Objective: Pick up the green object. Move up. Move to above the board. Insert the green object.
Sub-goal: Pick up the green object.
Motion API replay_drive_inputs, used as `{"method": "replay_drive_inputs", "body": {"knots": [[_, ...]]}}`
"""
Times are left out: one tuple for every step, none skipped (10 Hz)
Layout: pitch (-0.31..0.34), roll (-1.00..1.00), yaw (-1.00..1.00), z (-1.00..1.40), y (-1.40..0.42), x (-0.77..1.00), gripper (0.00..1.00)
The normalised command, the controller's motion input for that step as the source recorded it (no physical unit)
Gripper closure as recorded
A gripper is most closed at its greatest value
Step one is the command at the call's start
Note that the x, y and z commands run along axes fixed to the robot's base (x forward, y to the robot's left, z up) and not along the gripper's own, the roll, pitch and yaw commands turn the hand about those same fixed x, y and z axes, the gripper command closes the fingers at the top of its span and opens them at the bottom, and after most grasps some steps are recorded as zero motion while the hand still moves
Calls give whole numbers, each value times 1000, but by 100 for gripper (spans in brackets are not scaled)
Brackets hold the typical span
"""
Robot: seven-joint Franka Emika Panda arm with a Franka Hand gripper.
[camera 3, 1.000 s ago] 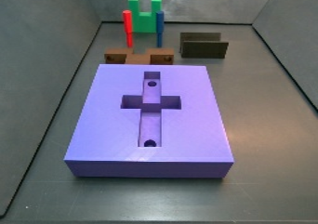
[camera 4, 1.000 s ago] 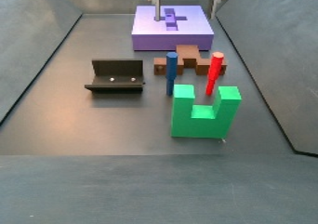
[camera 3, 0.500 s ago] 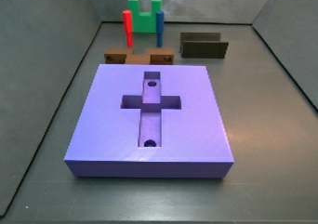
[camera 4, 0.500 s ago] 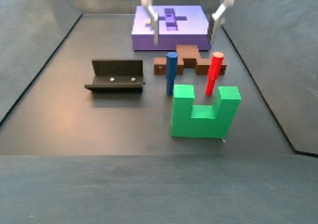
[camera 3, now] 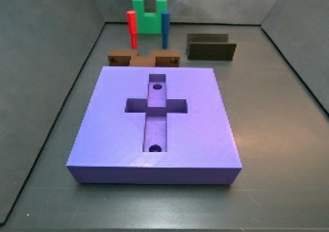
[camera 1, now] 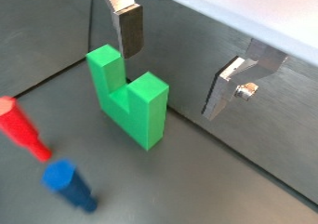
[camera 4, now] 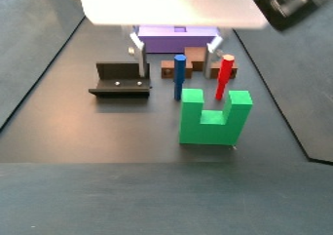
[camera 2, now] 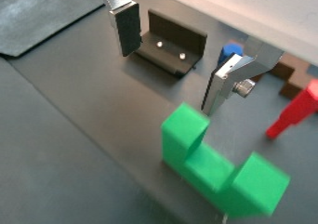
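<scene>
Nearest the side camera, on the dark floor: the green object [camera 4: 213, 118], a bright U-shaped block standing upright, prongs up, square notch between them, held by nothing. Just behind it, the thin red peg [camera 4: 224, 76] and the thin blue peg [camera 4: 180, 77], both upright, the red one leaning slightly. A single brown T-shaped piece sits behind the pegs. To one side, well apart from the green block — the fixture [camera 4: 119, 80], a dark L-shaped bracket on its base plate.

Above this group: the gripper [camera 4: 178, 45], its white body filling the top of that side view, fingers spread wide and empty. In both wrist views the silver fingers [camera 1: 128, 28] hang clear of the green object [camera 1: 128, 96], pinching nothing; it lies below and to one side of them, untouched [camera 2: 221, 165].

Farthest back — the board [camera 4: 181, 33], a purple slab, mostly hidden behind the gripper; the opposite side view shows its cross-shaped recess and two round holes [camera 3: 156, 120], unoccupied.
</scene>
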Motion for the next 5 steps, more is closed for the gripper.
{"method": "replay_drive_inputs", "body": {"knots": [[-51, -254, -111, -191, 197, -189, 0], [-44, -277, -120, -237, 51, -129, 0], [-33, -254, -260, -303, 0, -89, 0], [-20, -216, -197, -251, 0, 0, 0], [0, -81, -171, -194, 0, 0, 0]]}}
